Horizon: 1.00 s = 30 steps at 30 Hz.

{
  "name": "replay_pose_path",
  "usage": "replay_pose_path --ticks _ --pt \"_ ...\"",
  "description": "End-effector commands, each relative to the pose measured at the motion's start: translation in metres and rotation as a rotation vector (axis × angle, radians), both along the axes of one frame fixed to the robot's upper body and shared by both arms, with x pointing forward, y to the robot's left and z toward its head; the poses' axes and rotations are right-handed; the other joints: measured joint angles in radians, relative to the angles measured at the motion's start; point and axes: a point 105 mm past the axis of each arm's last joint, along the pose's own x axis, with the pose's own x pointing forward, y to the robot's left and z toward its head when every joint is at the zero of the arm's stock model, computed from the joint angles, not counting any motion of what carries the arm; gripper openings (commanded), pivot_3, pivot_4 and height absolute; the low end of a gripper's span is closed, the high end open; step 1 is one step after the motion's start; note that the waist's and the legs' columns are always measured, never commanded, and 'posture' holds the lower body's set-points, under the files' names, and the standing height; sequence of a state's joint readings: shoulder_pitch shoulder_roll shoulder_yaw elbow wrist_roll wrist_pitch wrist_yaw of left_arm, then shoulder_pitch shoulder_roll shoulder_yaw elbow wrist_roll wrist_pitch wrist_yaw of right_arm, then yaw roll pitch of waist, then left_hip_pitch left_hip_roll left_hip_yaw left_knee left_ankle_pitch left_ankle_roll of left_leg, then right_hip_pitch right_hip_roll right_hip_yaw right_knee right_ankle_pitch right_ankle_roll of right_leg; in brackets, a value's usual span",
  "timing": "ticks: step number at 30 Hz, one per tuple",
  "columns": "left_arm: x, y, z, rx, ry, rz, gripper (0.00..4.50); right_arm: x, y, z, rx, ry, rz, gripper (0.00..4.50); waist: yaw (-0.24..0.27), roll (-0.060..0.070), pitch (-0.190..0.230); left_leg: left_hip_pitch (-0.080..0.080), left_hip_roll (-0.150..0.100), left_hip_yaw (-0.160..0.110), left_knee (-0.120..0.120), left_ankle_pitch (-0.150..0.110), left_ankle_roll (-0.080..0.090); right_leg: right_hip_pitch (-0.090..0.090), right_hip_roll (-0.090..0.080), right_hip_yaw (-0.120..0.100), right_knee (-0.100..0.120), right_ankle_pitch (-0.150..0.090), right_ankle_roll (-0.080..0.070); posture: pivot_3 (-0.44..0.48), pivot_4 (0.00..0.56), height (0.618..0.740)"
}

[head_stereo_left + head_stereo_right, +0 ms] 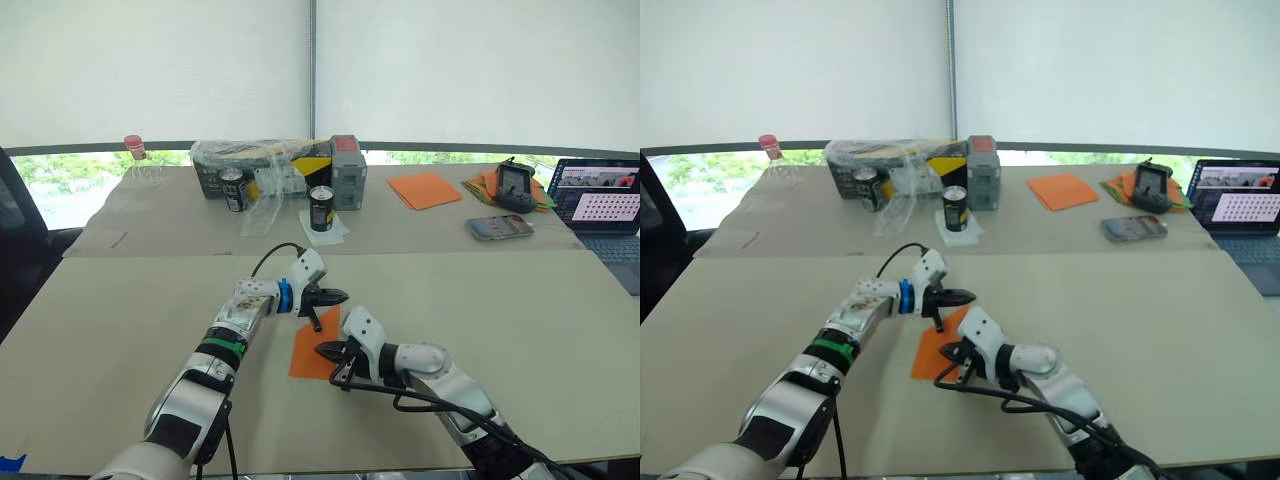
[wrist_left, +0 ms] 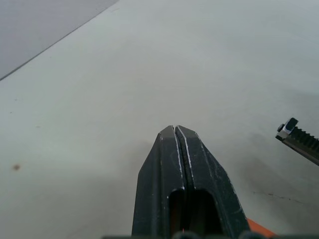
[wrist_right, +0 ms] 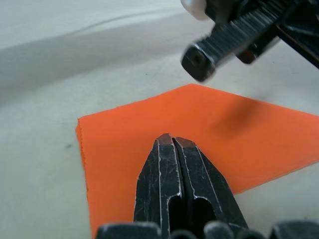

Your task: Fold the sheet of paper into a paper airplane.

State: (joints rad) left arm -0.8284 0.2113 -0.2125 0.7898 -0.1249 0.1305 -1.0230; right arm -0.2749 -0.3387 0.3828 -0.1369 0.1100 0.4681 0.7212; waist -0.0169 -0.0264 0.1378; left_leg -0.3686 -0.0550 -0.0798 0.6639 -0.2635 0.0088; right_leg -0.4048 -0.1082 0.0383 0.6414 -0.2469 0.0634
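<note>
The right gripper, its fingers pressed together, is hovering over the folded sheet of paper, which is lying flat on the near table. The left gripper, likewise closed and empty, is hanging just beyond the paper's far corner.

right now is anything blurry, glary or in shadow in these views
Right wrist view: the left gripper is out of focus, its shadow on the sheet of paper. Head views: bright window blinds, table evenly lit. Left wrist view: fingers sharp.
</note>
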Motion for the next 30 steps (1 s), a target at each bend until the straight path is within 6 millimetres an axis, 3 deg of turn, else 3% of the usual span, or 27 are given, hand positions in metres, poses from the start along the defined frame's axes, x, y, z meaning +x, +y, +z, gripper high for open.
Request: replay_pose_path --ticks 1,10,16,23,30 --pt "0.004 0.001 -0.004 0.043 -0.030 0.010 0.03 -0.006 -0.011 -0.028 -0.076 0.105 -0.043 0.00 0.001 0.000 0.000 0.000 0.000 0.000 0.000 0.000 0.000 0.000 0.000 0.000 0.000 0.000 0.000 0.000 0.150 0.739" --pt "-0.009 0.013 -0.039 0.174 -0.001 -0.030 0.03 -0.007 -0.013 -0.029 -0.079 0.105 -0.058 0.00 0.002 -0.001 -0.001 0.001 0.000 0.000 0.000 0.000 0.000 0.001 0.000 0.000 0.000 0.000 0.000 0.000 0.150 0.739" --pt "-0.024 0.035 -0.057 0.189 0.073 -0.007 0.03 -0.004 -0.011 -0.029 -0.082 0.103 -0.047 0.00 0.000 0.000 -0.003 0.001 0.000 0.000 0.000 0.000 0.000 0.001 0.000 0.000 0.000 0.000 0.000 0.000 0.150 0.739" --pt "-0.041 0.060 -0.070 0.227 0.107 0.018 0.03 -0.004 -0.008 -0.031 -0.083 0.106 -0.034 0.00 -0.002 0.000 -0.005 0.017 0.001 0.000 -0.004 -0.001 0.002 0.017 0.000 0.000 -0.003 -0.002 0.002 0.000 0.150 0.739" --pt "-0.057 0.079 -0.070 0.207 0.147 0.031 0.03 -0.004 -0.006 -0.031 -0.083 0.107 -0.027 0.00 -0.009 0.002 -0.008 0.018 0.002 0.000 -0.004 -0.004 0.004 0.017 0.001 0.000 -0.003 -0.003 0.002 0.000 0.150 0.739"
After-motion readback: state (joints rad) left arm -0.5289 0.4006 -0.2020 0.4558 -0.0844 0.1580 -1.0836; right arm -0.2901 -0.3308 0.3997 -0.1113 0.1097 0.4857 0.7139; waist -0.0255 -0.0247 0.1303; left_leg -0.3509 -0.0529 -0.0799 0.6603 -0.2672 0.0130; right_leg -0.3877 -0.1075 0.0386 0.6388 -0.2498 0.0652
